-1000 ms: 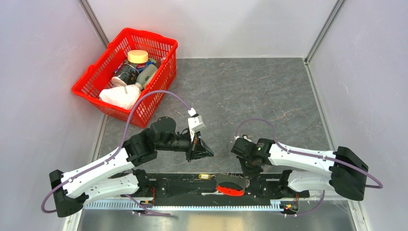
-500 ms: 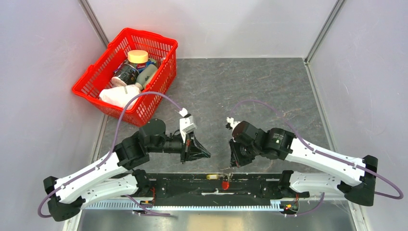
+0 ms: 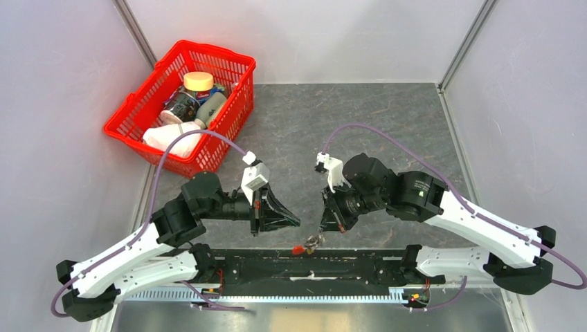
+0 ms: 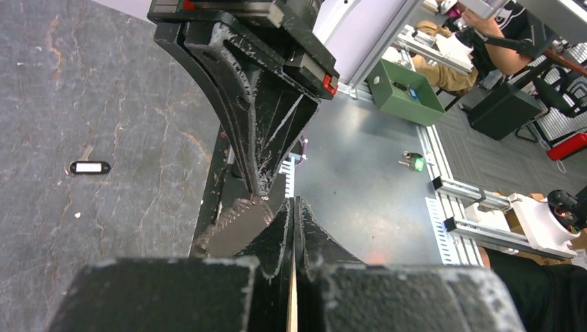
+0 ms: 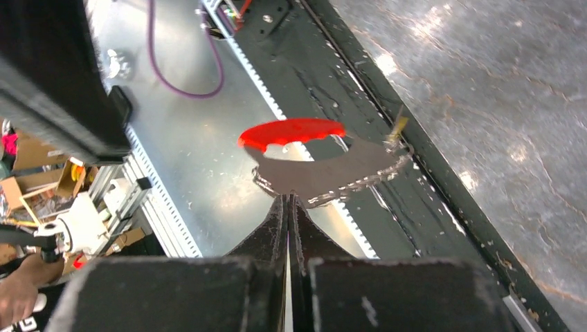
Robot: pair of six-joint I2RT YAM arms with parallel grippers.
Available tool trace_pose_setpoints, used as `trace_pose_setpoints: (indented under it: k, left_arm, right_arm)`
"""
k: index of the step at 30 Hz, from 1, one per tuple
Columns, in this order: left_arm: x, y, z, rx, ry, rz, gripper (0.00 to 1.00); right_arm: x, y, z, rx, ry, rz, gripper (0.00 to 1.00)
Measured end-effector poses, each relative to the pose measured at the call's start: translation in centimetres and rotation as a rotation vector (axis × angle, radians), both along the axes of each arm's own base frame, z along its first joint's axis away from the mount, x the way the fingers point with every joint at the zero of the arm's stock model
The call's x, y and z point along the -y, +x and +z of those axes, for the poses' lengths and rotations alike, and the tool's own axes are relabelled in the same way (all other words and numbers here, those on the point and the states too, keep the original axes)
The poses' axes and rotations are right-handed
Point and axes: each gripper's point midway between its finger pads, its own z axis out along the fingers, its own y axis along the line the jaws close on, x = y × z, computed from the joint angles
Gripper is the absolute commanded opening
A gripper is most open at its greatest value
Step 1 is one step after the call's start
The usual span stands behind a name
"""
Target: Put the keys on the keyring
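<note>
Gripping a flat, dark half-moon piece by the counter's point(image 3: 387, 124) near edge, right hand point(image 5: 287, 200) is clamped, red strap point(image 5: 291, 131) attached. Left hand point(image 4: 294, 206): fingers together.

Setting: a robotics laboratory. The bench point(image 3: 360, 131) sits inside a cell of pale panels point(image 3: 62, 138) framed by aluminium posts point(image 3: 467, 41). Beyond it, the left wrist view shows aluminium profile rails point(image 4: 477, 232), a green bin point(image 4: 405, 93) and a seated person point(image 4: 509, 24) on a grey floor point(image 4: 484, 131).
</note>
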Motion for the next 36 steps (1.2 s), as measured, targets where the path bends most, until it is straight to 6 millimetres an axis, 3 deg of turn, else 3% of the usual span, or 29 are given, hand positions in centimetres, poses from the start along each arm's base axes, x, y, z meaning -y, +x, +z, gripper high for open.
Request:
trace_pose_setpoints:
  k: [4, 12, 17, 28, 36]
  left_arm:
    - [0.0, -0.1, 0.6, 0.003, -0.023, -0.006, 0.04]
    - [0.3, -0.2, 1.2, -0.004, -0.046, -0.017, 0.31]
    - [0.7, -0.2, 1.6, -0.011, -0.064, -0.027, 0.41]
    - [0.9, -0.6, 2.1, -0.026, -0.106, -0.052, 0.42]
    - [1.0, -0.6, 3.1, -0.021, -0.143, -0.054, 0.41]
  right_arm:
    - [-0.7, -0.5, 2.0, 0.023, 0.060, 0.076, 0.00]
    - [-1.9, -1.1, 4.7, 0.067, 0.130, 0.193, 0.00]
    - [-2.4, -0.9, 7.0, 0.120, 0.176, 0.229, 0.00]
    - [-2.7, -0.7, 9.4, 0.183, 0.221, 0.259, 0.00]
    - [-2.7, -0.8, 9.6, 0.185, 0.228, 0.272, 0.00]
